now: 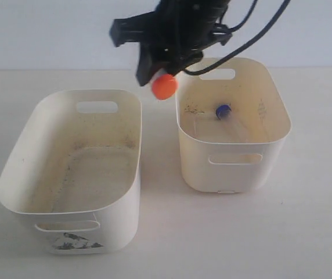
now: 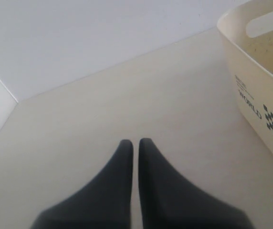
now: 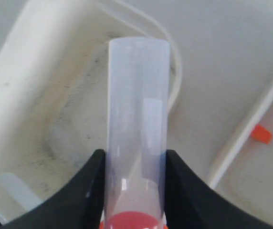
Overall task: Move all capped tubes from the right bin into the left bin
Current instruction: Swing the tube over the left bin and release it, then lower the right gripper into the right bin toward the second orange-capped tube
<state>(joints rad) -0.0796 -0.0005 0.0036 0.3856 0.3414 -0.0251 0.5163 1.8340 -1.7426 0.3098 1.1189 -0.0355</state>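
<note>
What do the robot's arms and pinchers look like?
They're black all over. The left gripper has two smooth fingers, wide at the base and narrowing to rounded tips. The right gripper has the same dark, curved fingers. Its arm is chunky and black, with black cables looping off it. No markings show.

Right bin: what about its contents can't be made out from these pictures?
- Exterior view: the near wall of the right bin hides its front floor; anything clear beside the blue cap is too faint to count.
- Right wrist view: the held tube blocks the middle; an orange cap shows, its tube blurred.
</note>
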